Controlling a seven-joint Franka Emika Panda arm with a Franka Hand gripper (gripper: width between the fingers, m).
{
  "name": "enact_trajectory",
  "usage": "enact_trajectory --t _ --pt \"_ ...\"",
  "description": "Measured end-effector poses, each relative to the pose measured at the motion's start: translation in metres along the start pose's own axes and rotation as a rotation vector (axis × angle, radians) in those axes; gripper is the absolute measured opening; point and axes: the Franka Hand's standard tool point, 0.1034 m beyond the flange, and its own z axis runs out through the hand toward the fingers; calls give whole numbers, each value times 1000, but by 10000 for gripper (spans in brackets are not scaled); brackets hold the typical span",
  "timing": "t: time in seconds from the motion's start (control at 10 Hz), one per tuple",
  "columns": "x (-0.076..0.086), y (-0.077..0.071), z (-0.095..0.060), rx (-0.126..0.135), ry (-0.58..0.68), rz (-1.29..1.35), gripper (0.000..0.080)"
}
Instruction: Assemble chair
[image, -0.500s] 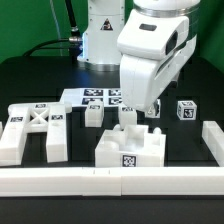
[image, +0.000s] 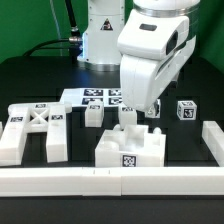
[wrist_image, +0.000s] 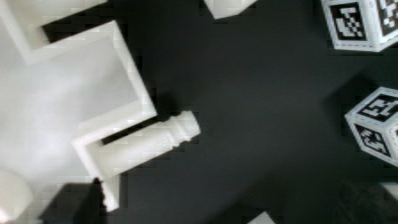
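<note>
1. Nothing has moved since half a second ago: the arm and all the parts sit where they were.
2. Gripper (image: 132, 106) hangs with its jaws spread wide and nothing held. In the wrist view one dark fingertip (wrist_image: 68, 203) stands well apart from the other.
3. Stepped block (image: 130, 148) lies near centre, just below and nearer than the gripper. In the wrist view its peg (wrist_image: 151, 137) juts out over the black table (wrist_image: 267, 120).
4. X-braced frame (image: 35, 125) is at the exterior view's left, well apart from the gripper.
5. Small block (image: 92, 113) sits just left of the gripper, beside the marker board (image: 90, 96). Tagged cube (image: 185, 110) is far right.
</note>
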Motion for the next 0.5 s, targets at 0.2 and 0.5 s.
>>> enact_trajectory --t 0.2,0.5 --pt "-1 0 1 0 -1 35 649" --pt "-22 8 -2 -7 -7 314 649"
